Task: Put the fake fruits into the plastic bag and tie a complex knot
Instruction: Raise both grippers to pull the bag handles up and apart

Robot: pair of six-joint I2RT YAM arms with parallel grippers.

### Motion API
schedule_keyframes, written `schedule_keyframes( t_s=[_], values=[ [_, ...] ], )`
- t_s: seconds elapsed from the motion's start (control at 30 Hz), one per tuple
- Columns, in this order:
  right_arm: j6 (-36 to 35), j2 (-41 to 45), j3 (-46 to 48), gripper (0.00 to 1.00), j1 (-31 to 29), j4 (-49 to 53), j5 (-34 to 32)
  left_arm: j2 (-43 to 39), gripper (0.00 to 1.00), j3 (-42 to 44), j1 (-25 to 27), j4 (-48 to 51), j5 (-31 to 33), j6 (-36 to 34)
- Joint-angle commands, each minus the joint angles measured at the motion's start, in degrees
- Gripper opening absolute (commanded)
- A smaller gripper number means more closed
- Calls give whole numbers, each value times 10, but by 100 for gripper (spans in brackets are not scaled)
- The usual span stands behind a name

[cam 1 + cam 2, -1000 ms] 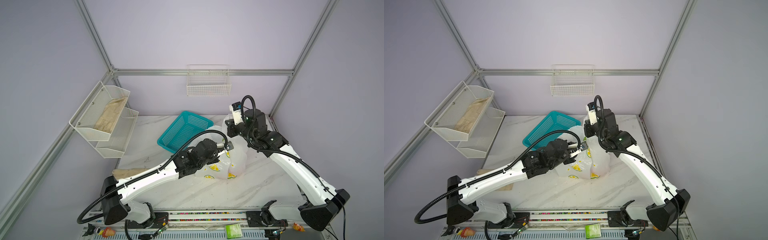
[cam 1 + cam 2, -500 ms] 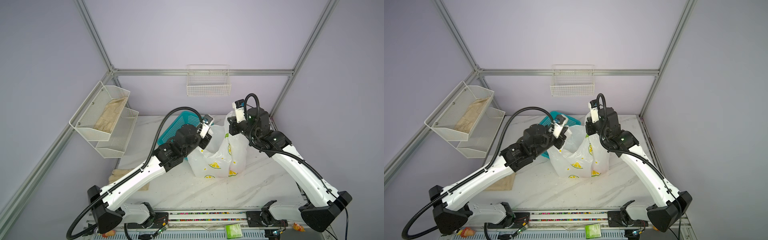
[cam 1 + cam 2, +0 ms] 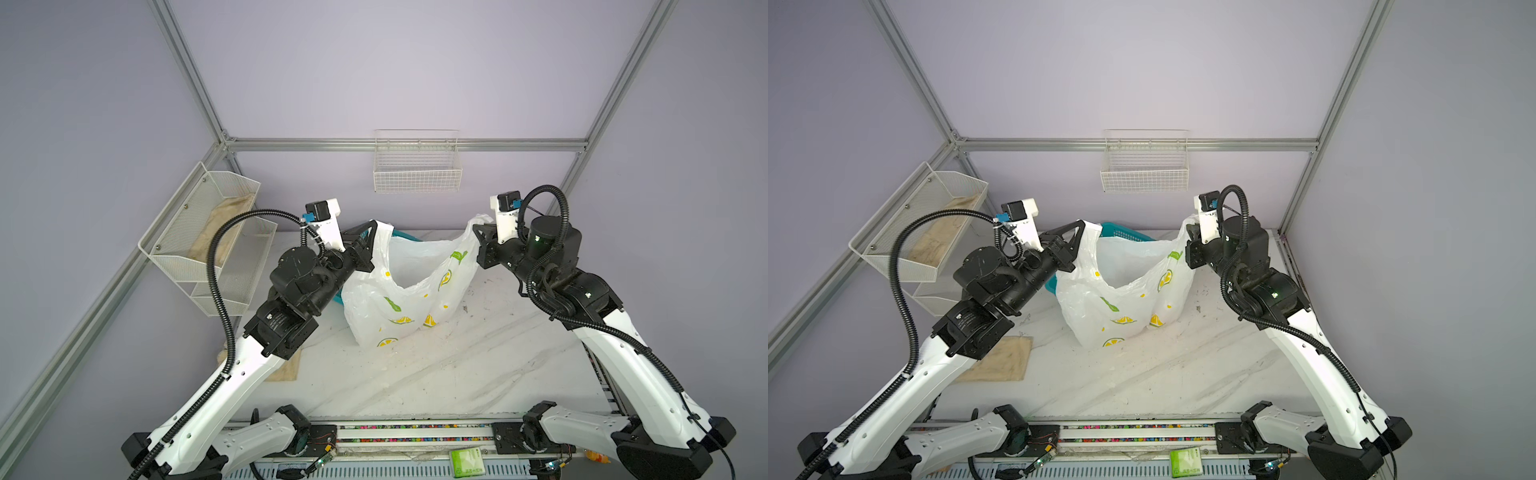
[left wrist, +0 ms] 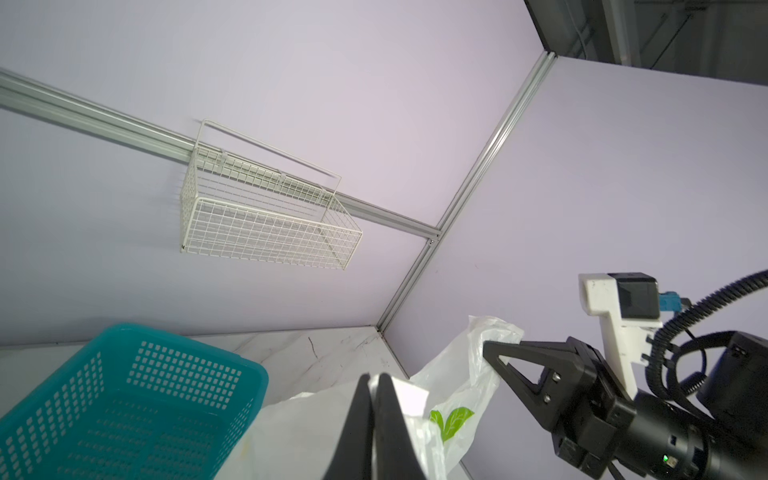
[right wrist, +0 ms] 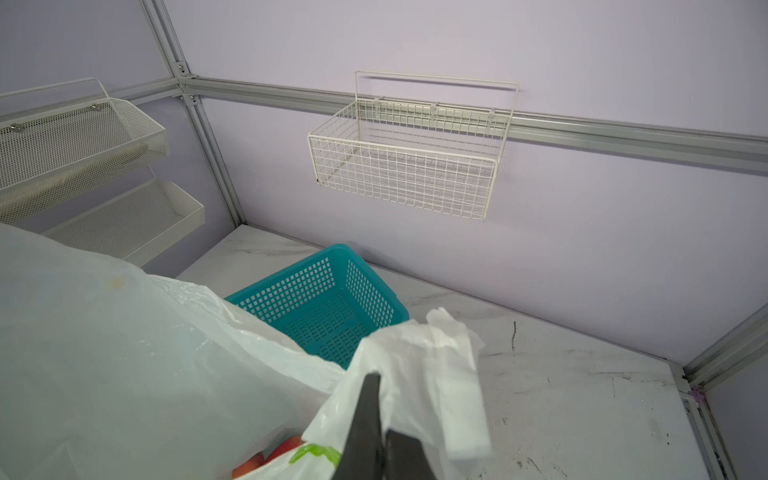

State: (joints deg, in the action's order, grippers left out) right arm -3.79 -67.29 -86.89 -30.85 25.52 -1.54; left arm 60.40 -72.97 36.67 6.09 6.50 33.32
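- At centre-left in both top views, my left end effector [image 3: 371, 227] is clamped tight on one handle of the plastic bag [image 3: 399, 299].
- The bag hangs stretched open at frame centre, its bottom resting on the worktop [image 3: 436, 374], with the teal basket [image 4: 124, 395] just behind it.
- Red fake fruits [image 5: 249, 465] show through its open mouth.
- At centre-right, my right end effector [image 3: 478, 229] pinches the other handle.

1. bag [image 3: 374, 307]: thin translucent plastic film, crinkled, slight sheen.
2. teal basket [image 5: 316, 307]: perforated moulded plastic, smooth.
3. desk [image 3: 436, 374]: white marble-look, smooth, scuffed.
4. wire basket [image 3: 417, 180]: white-coated metal.
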Motion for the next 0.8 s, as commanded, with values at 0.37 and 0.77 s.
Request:
schedule_keyframes(
  t_s=[0.37,0.77],
  values=[
    [-23,-40,26,0,22,-14,-89,-8,0,123,-50,-59,77,58],
    [-9,-125,-39,0,23,-50,-59,62,0,54,-151,-74,1,49]
  ],
)
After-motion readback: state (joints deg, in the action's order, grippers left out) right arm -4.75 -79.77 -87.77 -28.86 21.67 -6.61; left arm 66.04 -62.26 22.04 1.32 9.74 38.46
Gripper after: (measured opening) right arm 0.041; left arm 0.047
